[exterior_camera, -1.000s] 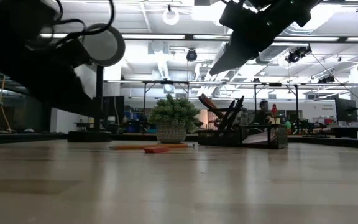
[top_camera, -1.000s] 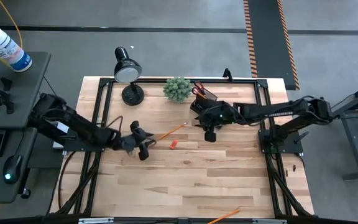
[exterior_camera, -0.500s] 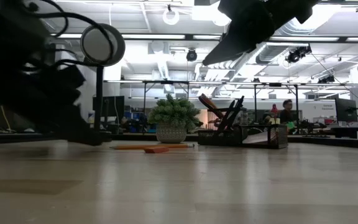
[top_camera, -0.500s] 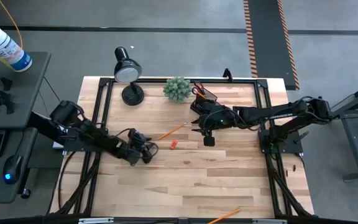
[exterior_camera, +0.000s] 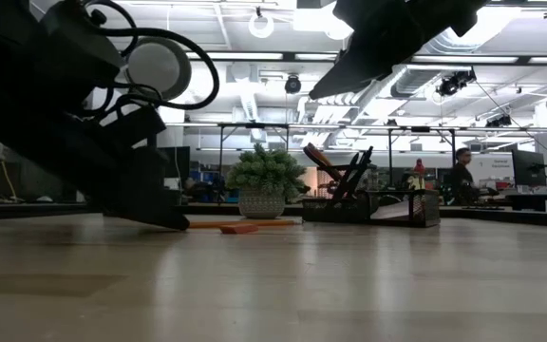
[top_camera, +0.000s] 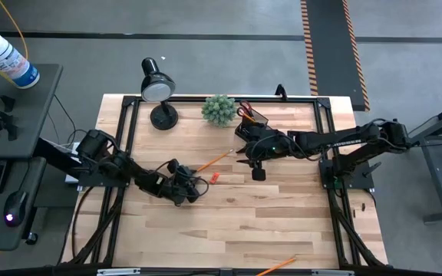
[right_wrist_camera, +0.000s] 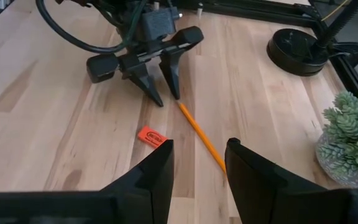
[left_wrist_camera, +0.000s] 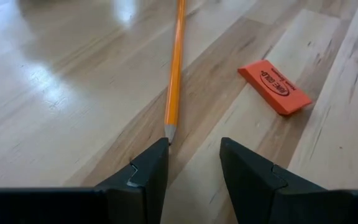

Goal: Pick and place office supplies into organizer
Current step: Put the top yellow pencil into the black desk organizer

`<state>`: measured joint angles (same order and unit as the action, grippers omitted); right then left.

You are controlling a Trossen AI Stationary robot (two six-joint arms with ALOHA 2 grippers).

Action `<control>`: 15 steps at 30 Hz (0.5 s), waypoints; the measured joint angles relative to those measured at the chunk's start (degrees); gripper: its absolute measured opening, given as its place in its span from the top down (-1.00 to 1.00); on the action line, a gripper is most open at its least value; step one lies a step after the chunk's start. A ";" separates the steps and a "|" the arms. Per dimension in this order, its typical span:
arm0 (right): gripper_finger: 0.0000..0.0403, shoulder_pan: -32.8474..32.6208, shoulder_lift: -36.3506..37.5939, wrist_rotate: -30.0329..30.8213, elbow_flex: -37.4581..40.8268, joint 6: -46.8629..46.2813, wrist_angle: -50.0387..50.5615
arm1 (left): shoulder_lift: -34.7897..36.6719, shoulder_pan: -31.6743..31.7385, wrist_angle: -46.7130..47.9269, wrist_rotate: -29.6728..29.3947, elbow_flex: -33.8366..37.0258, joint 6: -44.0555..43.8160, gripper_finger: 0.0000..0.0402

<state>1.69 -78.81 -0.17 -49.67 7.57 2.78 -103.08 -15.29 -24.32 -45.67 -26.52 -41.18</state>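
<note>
Moved: my left claw (top_camera: 190, 186) has slid toward the pencil (top_camera: 212, 160).
Claw: spread, empty (tip just ahead of fingers).
Pencil: flat on desk (top_camera: 244, 222), beside eraser (top_camera: 213, 178).
Advice: I'd straddle the tip squarely.

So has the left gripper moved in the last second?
Yes. The left gripper moved right and slightly down in the high view, nearing the pencil's tip.

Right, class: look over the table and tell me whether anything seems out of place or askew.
One pencil hangs over the table's near edge, far from the organizer. Another pencil lies at a slant mid-table beside an orange eraser, just ahead of the left gripper's open fingers. Nothing looks spilled or damaged.
</note>
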 joint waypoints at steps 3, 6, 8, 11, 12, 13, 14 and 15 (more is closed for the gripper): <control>0.34 0.00 0.00 -0.13 0.00 -0.02 0.12 | -0.09 0.00 0.30 -0.04 -0.05 -0.79 0.32; 0.34 0.00 0.00 -0.13 0.00 -0.02 0.19 | -0.16 0.00 0.38 -0.47 -0.05 -1.06 0.32; 0.34 0.00 0.00 -0.13 0.00 -0.02 0.19 | -0.18 0.24 0.56 -0.73 -0.05 -1.12 0.32; 0.34 -0.12 0.00 -0.18 0.00 -0.02 0.21 | -0.21 0.68 0.83 -0.84 -0.05 -1.23 0.32; 0.34 -0.23 0.00 -0.19 0.00 -0.01 0.21 | -0.21 0.81 1.01 -0.86 -0.05 -1.25 0.32; 0.34 -0.40 0.00 -0.17 0.00 0.01 0.19 | -0.21 1.06 1.19 -0.96 -0.05 -1.25 0.32; 0.34 -0.61 0.00 -0.17 0.00 0.03 0.21 | -0.21 1.25 1.30 -1.07 -0.05 -1.27 0.32; 0.34 -0.88 0.00 -0.17 0.00 0.05 0.19 | -0.21 1.39 1.41 -1.21 -0.05 -1.27 0.32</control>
<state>0.81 -78.81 -0.34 -49.67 7.62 2.96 -103.28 -13.90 -22.91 -46.87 -26.57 -42.46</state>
